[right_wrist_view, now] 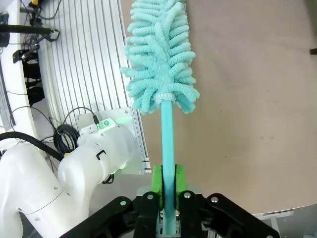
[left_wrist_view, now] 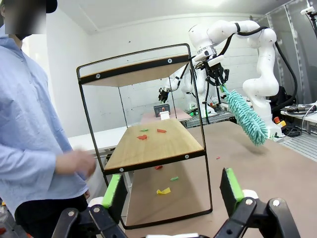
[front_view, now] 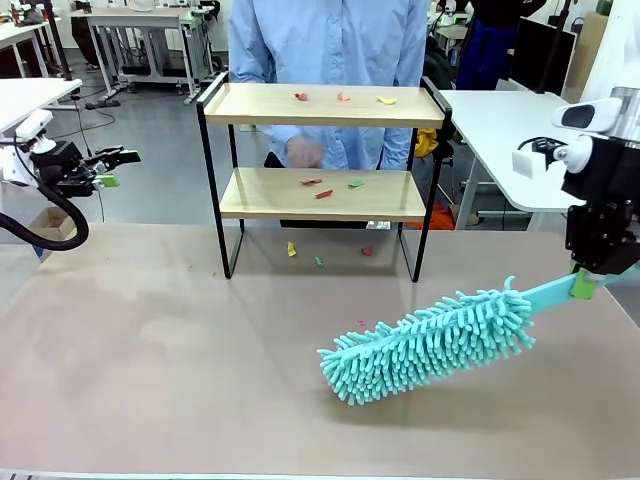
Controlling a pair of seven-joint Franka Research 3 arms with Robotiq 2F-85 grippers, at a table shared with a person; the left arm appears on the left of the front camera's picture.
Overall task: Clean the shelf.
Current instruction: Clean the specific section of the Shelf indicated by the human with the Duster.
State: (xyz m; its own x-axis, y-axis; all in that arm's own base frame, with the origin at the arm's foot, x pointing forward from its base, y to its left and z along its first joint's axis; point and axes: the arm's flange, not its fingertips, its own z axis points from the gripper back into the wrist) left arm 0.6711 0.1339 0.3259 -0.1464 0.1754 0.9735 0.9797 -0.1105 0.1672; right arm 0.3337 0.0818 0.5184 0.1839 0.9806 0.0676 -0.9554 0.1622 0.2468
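Right pincer (front_view: 584, 285) clamps duster (front_view: 430, 345) handle, shelf (front_view: 270, 103) well apart; left pincer (front_view: 117, 168) wide.

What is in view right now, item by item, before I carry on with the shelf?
shelf: one, black frame with light wooden boards, far middle of table
top-board scraps: three, red, orange, yellow
lower-board scraps: three, two red, one green
table scraps: three, yellow, green, red, under shelf
duster: one, teal, right of centre
table: one, brown
person: one, light blue shirt, behind shelf
left gripper: open, empty, far left
right gripper: shut on duster handle
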